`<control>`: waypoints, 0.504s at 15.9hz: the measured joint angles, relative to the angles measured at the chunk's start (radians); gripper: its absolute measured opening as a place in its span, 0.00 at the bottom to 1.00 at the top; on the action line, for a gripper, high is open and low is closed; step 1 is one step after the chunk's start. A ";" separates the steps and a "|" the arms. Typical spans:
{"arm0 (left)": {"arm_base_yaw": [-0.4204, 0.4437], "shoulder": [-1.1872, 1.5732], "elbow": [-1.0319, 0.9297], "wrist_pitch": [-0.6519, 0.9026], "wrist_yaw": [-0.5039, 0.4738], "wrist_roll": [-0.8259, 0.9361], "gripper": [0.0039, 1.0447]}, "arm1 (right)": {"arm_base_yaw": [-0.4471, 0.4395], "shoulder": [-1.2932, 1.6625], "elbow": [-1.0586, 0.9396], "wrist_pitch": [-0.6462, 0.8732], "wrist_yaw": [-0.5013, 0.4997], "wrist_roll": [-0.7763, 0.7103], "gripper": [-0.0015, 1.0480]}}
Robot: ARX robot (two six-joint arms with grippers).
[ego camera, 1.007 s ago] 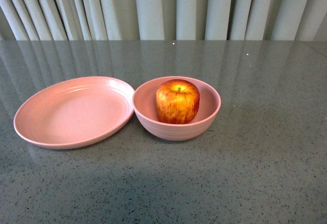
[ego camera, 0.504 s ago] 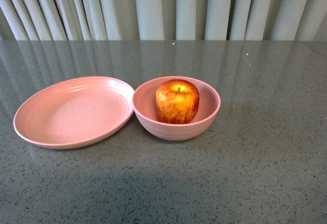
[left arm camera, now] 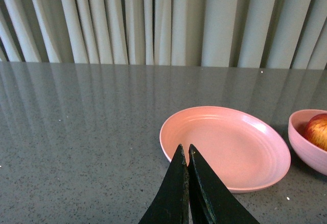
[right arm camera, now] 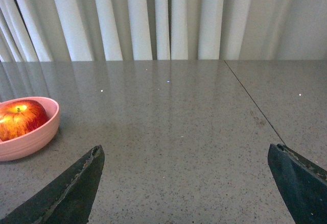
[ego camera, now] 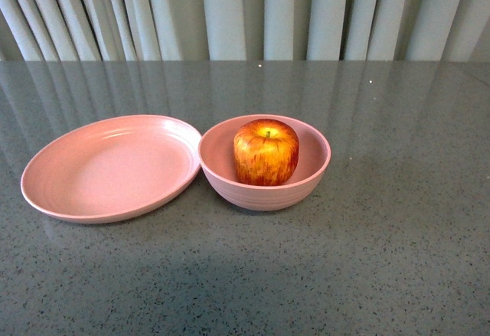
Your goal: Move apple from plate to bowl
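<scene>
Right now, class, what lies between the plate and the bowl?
Nothing. In the front view the plate and the bowl sit side by side, rims about touching, with only bare table around them. The apple sits in the bowl.

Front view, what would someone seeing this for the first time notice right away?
The glossy red and yellow apple stands out first, sitting upright in the deep pink bowl near the middle of the grey speckled table. Just left of the bowl, rims nearly touching, lies the wide pink plate with nothing on it. No hand shows in this view, and pale curtains hang behind.
</scene>
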 joint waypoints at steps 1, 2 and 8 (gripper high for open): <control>0.000 -0.024 0.000 -0.028 0.000 0.000 0.01 | 0.000 0.000 0.000 0.000 0.000 0.000 0.94; 0.000 -0.046 0.000 -0.056 0.000 0.000 0.01 | 0.000 0.000 0.000 0.000 0.000 0.000 0.94; 0.000 -0.172 0.000 -0.174 0.001 0.000 0.01 | 0.000 0.000 0.000 0.000 0.000 0.000 0.94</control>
